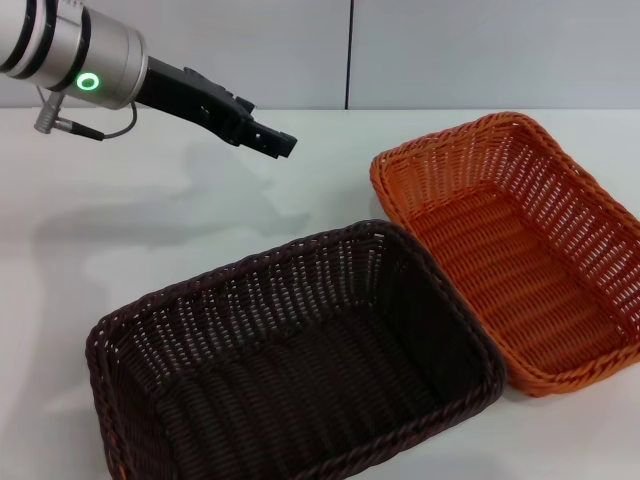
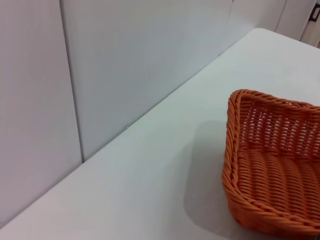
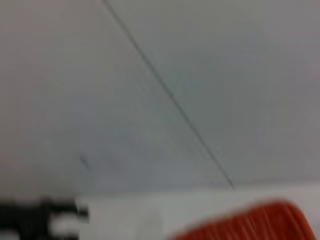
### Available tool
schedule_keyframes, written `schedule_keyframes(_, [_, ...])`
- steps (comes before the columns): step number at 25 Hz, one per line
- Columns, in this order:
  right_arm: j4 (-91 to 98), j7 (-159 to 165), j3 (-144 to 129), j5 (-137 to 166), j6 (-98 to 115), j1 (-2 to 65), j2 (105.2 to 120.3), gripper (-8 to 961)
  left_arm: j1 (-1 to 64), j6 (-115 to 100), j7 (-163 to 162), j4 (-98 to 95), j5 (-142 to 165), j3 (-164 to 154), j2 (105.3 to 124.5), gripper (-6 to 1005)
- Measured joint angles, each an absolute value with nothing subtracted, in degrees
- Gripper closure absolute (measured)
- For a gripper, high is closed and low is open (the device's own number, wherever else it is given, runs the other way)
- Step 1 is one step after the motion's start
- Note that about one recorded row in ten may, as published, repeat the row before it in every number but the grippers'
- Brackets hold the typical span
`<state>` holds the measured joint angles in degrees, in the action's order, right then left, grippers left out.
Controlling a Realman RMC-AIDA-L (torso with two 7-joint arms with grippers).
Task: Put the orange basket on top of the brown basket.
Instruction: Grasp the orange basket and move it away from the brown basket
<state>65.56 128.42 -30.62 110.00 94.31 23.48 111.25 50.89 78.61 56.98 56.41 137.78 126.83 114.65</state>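
Observation:
The orange basket (image 1: 520, 250) stands upright on the white table at the right, and one corner of it shows in the left wrist view (image 2: 272, 165). The brown basket (image 1: 300, 370) sits upright in front and to the left of it, its right end close against the orange basket's long side. Both baskets hold nothing. My left gripper (image 1: 283, 143) hangs in the air at the upper left, above the table, pointing toward the orange basket's far left corner and well short of it. In the blurred right wrist view an edge of the orange basket (image 3: 255, 222) shows. My right gripper is out of view.
The white table (image 1: 150, 230) runs back to a grey panelled wall (image 1: 450, 50) behind the baskets. A dark, blurred shape (image 3: 35, 220) sits low in the right wrist view. The orange basket reaches the right edge of the head view.

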Motion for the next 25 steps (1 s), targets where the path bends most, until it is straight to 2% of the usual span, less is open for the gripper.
schedule_keyframes(3, [68.98, 129.09, -29.71, 118.13, 98.98, 25.04, 109.76, 399, 50.99, 77.47, 57.19, 56.4, 137.79, 126.83, 114.53, 152])
schedule_keyframes(4, [70.75, 128.08, -29.62, 124.03, 102.11, 27.22, 108.33, 399, 51.04, 76.94, 57.21, 56.24, 137.8, 126.83, 114.45, 152])
schedule_keyframes(5, [70.75, 128.08, -29.62, 124.03, 102.11, 27.22, 108.33, 399, 51.04, 76.94, 57.21, 56.24, 137.8, 126.83, 114.45, 152])
schedule_keyframes(11, [72.81, 115.95, -30.39, 130.9, 108.07, 34.03, 105.98, 399, 51.05, 76.64, 57.13, 56.48, 137.28, 126.82, 114.81, 152])
schedule_keyframes(14, [70.31, 109.27, -31.22, 135.96, 109.73, 39.02, 104.21, 399, 50.37, 76.17, 57.12, 56.53, 135.2, 126.82, 115.52, 152])
schedule_keyframes(19, [67.6, 102.71, -37.04, 141.33, 112.38, 43.32, 103.33, 399, 49.91, 75.53, 57.16, 56.58, 133.18, 126.82, 115.81, 152])
schedule_keyframes(25, [67.53, 97.94, -41.88, 143.05, 115.25, 44.8, 103.32, 399, 48.68, 73.91, 56.76, 57.92, 129.19, 127.74, 115.99, 152])
